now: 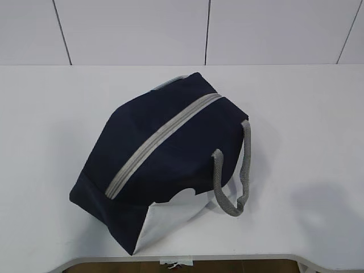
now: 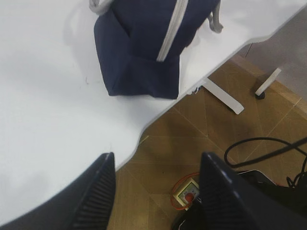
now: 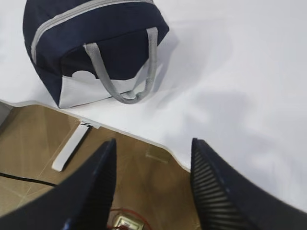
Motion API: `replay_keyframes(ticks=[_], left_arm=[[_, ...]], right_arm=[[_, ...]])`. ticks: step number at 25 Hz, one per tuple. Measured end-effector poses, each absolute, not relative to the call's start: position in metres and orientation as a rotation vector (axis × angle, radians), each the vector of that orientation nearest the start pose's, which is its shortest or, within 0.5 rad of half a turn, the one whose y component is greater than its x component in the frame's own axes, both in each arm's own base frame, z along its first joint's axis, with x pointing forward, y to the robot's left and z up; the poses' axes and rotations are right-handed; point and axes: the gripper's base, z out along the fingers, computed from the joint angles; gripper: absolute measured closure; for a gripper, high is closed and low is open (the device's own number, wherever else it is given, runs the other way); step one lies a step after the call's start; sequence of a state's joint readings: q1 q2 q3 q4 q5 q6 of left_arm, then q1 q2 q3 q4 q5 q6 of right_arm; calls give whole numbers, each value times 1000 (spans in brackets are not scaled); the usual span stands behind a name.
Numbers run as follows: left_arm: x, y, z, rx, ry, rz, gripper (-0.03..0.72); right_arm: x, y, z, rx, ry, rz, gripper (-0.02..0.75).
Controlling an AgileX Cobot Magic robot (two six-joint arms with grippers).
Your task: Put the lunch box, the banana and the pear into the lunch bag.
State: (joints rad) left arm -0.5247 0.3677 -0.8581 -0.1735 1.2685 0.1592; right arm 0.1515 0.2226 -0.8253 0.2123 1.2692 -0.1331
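The navy lunch bag (image 1: 153, 165) lies on the white table (image 1: 307, 142) near its front edge, its grey zipper (image 1: 162, 142) closed along the top and a grey handle (image 1: 230, 182) drooping over the white end panel. The lunch bag (image 2: 144, 43) shows at the top of the left wrist view, and the lunch bag (image 3: 91, 48) sits upper left in the right wrist view. My left gripper (image 2: 156, 160) hangs open over the table's front edge with nothing between its fingers. My right gripper (image 3: 152, 146) is also open and empty there. The lunch box, banana and pear are out of view.
The table's curved front edge (image 2: 139, 139) runs under both grippers, with wooden floor below. Black cables (image 2: 268, 148) and a floor socket with a red button (image 2: 188, 194) lie on the floor. A white table leg (image 3: 72, 146) stands under the bag's corner.
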Motion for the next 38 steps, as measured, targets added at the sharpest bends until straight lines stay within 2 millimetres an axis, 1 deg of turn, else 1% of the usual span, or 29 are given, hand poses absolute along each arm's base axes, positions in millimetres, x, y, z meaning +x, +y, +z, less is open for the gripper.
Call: replay_keyframes(ticks=[4,9,11,14,19,28,31,34,38], left_arm=[[-7,-13,330,780,2103,-413,265],[-16,-8,296,751,2036,-422,266],[-18,-6,285,740,2012,-425,266],[-15,-6,281,711,1988,-414,270],[-11,0,280,596,2021,-377,271],[-10,0,280,558,2026,-360,273],[-10,0,280,480,2041,-317,273],[-10,-2,280,352,2060,-242,273],[-10,-3,280,214,2072,-162,273]], right_arm=[[-21,10,327,-336,2088,194,342],[-14,8,290,-304,2067,162,342],[-11,8,281,-293,2078,166,342],[-11,8,279,-285,2072,167,342],[-11,6,272,-280,2094,135,342],[-13,5,272,-272,2088,134,342],[-12,5,271,-271,2090,135,342],[-12,5,271,-257,2091,127,342],[-12,7,271,-155,2099,69,342]])
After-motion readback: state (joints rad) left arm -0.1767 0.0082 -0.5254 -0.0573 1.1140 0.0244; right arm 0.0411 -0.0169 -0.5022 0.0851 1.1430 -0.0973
